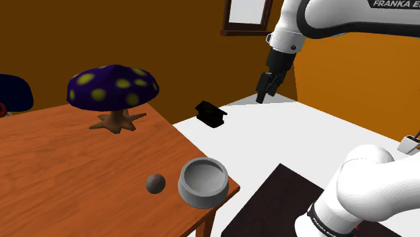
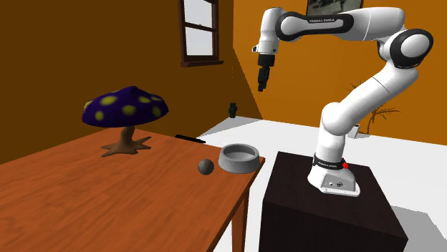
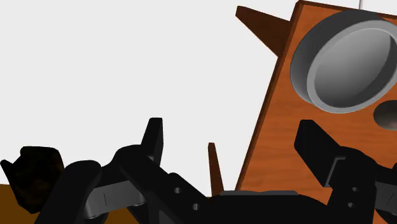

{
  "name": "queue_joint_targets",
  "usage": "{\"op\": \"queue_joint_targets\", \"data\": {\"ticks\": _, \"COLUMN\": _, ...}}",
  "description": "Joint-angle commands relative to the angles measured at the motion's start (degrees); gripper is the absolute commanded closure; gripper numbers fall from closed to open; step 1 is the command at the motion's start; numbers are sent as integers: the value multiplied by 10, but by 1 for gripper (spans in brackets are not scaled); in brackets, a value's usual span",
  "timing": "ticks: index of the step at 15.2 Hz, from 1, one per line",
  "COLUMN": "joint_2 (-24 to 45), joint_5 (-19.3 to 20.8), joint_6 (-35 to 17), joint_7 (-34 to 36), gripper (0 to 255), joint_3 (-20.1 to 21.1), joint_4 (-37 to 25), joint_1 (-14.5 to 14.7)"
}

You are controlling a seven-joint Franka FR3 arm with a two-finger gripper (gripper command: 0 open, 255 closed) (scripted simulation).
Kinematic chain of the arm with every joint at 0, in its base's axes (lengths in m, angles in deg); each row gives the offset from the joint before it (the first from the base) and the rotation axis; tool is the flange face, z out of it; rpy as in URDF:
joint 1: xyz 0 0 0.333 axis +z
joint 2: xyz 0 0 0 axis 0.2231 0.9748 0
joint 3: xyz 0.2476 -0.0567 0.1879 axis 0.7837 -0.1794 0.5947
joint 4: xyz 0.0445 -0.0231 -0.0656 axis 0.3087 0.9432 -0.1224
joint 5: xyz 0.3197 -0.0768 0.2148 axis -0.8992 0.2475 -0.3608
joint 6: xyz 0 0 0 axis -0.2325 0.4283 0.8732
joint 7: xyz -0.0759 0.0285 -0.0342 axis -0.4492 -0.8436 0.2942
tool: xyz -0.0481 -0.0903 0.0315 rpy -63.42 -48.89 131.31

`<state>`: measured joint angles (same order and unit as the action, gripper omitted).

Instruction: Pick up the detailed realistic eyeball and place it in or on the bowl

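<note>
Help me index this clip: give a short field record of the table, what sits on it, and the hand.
table: brown wood
bowl: grey, empty, near the table's corner
ball: dark grey, on the table beside the bowl, not in it
mushroom: purple with yellow spots, farther back on the table
hand: open, empty, high up, away from the ball

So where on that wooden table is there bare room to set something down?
The wide stretch of wooden table between the mushroom figure and the dark ball is free. The corner is crowded: the ball and grey bowl sit close together near the edge.
</note>
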<state>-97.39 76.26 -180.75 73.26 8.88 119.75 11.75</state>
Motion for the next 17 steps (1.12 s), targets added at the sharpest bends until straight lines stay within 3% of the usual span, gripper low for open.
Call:
{"op": "queue_joint_targets", "data": {"ticks": 1, "joint_2": 0, "joint_5": 0, "joint_6": 0, "joint_7": 0, "gripper": 0, "joint_3": 0, "joint_4": 0, "joint_1": 0}}
{"op": "queue_joint_targets", "data": {"ticks": 9, "joint_2": 30, "joint_5": -37, "joint_6": -87, "joint_7": 125, "gripper": 0, "joint_3": 116, "joint_4": 39, "joint_1": 27}}
{"op": "queue_joint_targets", "data": {"ticks": 17, "joint_2": 123, "joint_5": -42, "joint_6": -177, "joint_7": 259, "gripper": 0, "joint_3": 239, "joint_4": 25, "joint_1": 35}}
